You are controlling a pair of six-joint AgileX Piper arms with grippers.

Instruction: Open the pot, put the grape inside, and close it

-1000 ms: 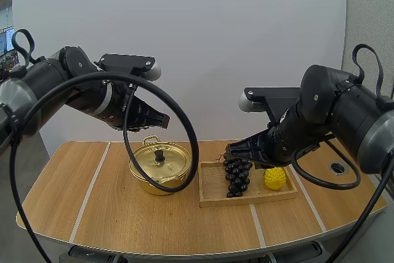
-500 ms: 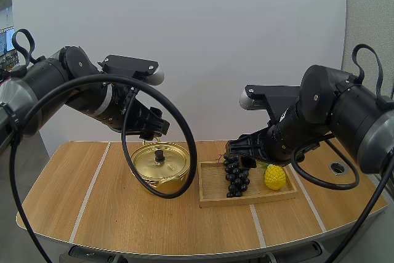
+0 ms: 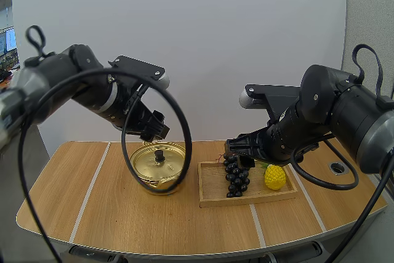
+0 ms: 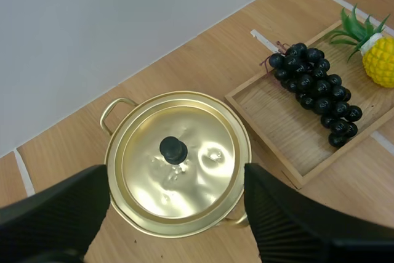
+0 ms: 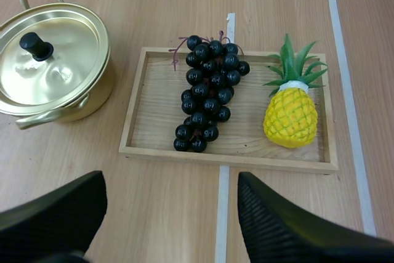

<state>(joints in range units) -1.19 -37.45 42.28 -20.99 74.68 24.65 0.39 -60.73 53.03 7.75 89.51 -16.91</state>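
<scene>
- The gold pot [image 3: 158, 167] is sitting on the wooden table [image 3: 92, 204], in the middle left of the high view.
- Its lid [image 4: 184, 177] is lying flat on top, so the pot is not open yet.
- The left gripper [image 3: 155, 130] is hanging right over the pot. Its fingers are spread wide and are holding nothing. The lid's black knob [image 4: 173, 149] is showing in the gap between them.
- The lid is looking like thin, shiny metal. I am guessing it is light and stiff but slippery. The knob is the best place to pinch, because the smooth rim could slide out.
- The knob is small and round, so I think the pinch needs to be right in the middle of it.
- The bunch of grapes [image 3: 236, 177] is lying in the wooden tray [image 3: 212, 194], just to the right of the pot in the high view. A toy pineapple [image 3: 275, 178] is sitting beside it.
- The right gripper [image 3: 239, 153] is hovering over the top end of the grapes. Its fingers are also spread apart and empty.
- The grapes are looking bumpy and probably light. I am guessing the bunch could wobble or hang loose when lifted.
- The thick top part near the reddish stem [image 5: 181, 45] looks like the safest spot to grab.
</scene>
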